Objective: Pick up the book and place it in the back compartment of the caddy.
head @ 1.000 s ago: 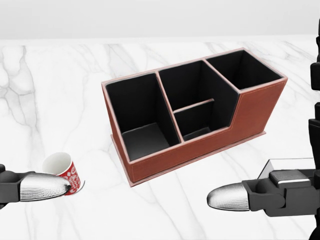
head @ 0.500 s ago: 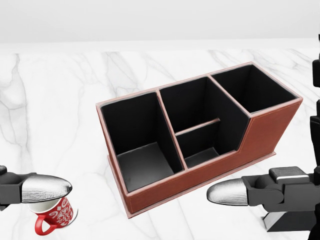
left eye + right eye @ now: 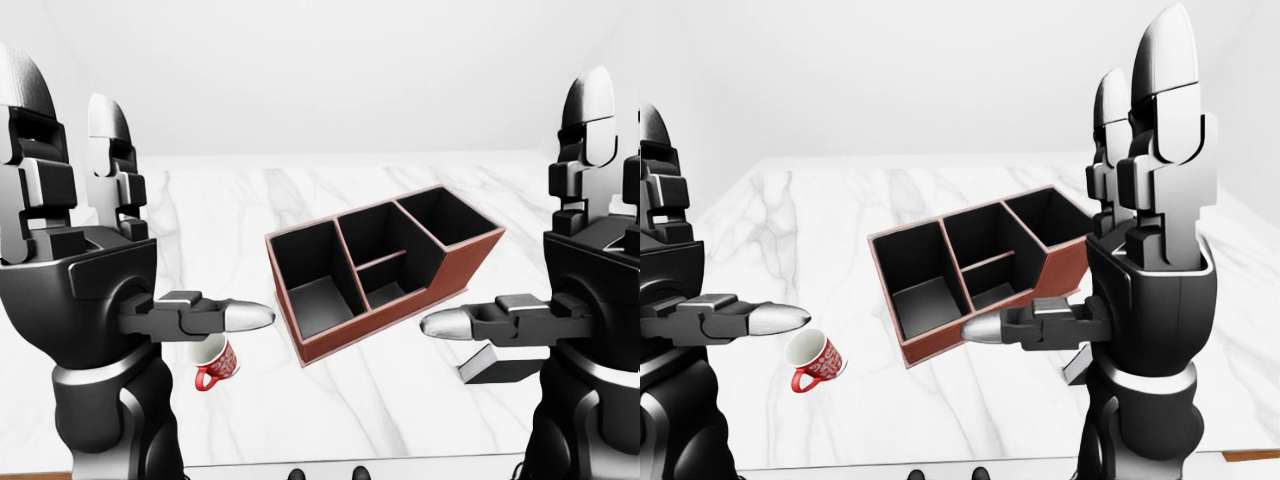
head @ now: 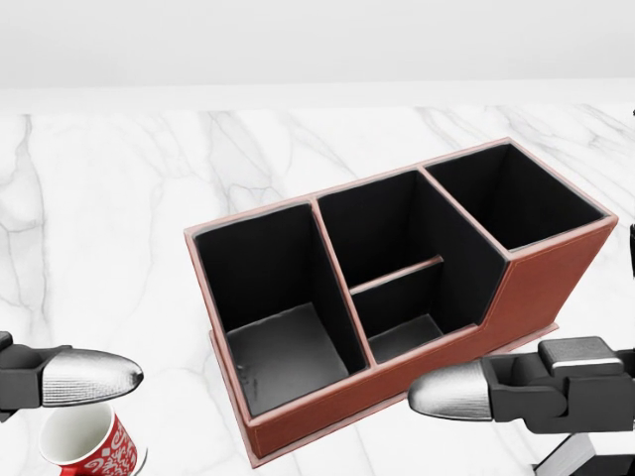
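Marble table (image 3: pixel 250 200) holds caddy (image 4: pixel 397 297); left hand (image 3: pixel 100 250) and right hand (image 3: pixel 570 260) wide, fingers upright, empty; book (image 3: pixel 500 365) untouched.

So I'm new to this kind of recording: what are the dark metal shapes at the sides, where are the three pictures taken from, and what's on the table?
All three pictures come from cameras on a simulated humanoid robot's head, looking out over its own arms. The dark shapes are its left hand and right hand, raised with fingers open and holding nothing. On the white marble table stands a brown caddy with empty black compartments. A red patterned mug lies tipped on its side below the left hand. A grey book lies near the right hand, partly hidden, not yet picked up.
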Robot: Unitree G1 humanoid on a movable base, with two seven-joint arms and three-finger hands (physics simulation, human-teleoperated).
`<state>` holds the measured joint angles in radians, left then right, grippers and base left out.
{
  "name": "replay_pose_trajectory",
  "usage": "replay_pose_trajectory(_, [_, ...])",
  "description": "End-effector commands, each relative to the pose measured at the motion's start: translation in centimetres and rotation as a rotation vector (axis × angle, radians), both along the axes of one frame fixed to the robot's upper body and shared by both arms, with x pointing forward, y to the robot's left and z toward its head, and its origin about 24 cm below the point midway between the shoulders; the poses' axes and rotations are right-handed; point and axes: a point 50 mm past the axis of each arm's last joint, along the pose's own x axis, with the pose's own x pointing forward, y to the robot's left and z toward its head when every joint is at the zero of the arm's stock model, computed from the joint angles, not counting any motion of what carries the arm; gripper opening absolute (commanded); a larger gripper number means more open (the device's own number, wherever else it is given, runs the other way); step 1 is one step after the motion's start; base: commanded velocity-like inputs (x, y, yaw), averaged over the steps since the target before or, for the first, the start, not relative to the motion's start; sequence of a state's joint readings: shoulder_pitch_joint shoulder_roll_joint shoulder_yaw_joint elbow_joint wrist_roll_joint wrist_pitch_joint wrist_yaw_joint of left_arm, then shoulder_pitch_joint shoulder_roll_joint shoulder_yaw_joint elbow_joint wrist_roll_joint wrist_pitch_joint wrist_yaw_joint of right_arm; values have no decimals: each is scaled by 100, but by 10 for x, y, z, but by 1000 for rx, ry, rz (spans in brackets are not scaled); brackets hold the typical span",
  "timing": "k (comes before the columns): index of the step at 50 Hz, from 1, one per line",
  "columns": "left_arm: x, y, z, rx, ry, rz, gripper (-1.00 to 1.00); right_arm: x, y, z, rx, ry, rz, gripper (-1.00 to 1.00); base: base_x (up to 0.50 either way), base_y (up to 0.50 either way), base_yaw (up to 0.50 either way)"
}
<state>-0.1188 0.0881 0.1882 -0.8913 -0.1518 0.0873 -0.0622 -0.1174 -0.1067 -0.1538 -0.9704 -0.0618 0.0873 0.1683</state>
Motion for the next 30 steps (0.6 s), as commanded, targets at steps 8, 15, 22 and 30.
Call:
replay_pose_trajectory(8, [-2,0,1,-2,-8,1,100,-13,1,19,-484,-71,-232,100,0,0,0])
replay_pose_trajectory(15, [-1,0,1,-1,-5,1,100,-4,-2,16,-670,71,-467,100,0,0,0])
replay_pose_trajectory(22, [-1,0,0,-1,-1,2,100,-3,-12,19,-675,106,-671,100,0,0,0])
replay_pose_trajectory(30, [0,1,1,-2,-6,3,100,-4,-18,20,-700,124,-762,100,0,0,0])
